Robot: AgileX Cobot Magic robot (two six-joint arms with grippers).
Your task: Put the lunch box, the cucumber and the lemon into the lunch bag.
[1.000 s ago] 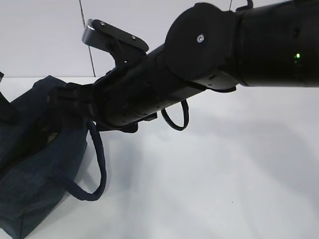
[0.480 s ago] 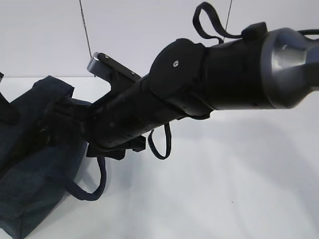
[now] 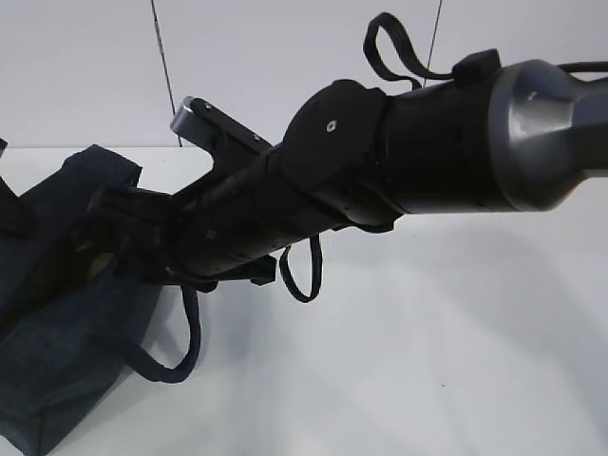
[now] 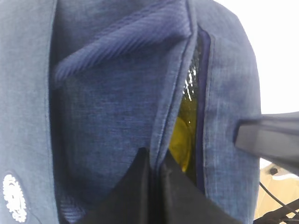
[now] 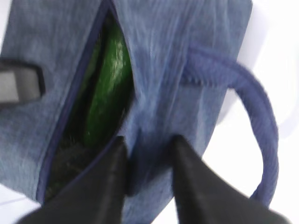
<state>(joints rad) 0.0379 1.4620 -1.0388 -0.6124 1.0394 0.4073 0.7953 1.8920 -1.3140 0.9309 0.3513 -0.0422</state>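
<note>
Three views split the facts between them. From the exterior camera the right arm (image 3: 380, 180) fills most of the picture, reaching across to the lunch bag (image 3: 57, 351), which slumps on the white table (image 3: 427, 361) at the left with one loop handle (image 3: 180, 342) hanging down its side; the bag's dark opening shows here, with something yellowish-green inside. Only the right wrist view shows the cucumber (image 5: 107, 93), lying lengthwise inside the bag's open slit, and the right gripper (image 5: 148, 186) with its jaws closing on a fold of the navy fabric just beside that opening. The left wrist view shows something yellow (image 4: 182, 140) deep in the gap, probably the lemon, though the view is too narrow to be sure, with crinkled silver lining (image 4: 190, 79) above it and the small white logo (image 4: 13, 196) on the bag's outer face. There the left gripper (image 4: 156, 186) has its jaws pressed together on the fabric edge of the opening. The lunch box cannot be made out in any view.
</note>
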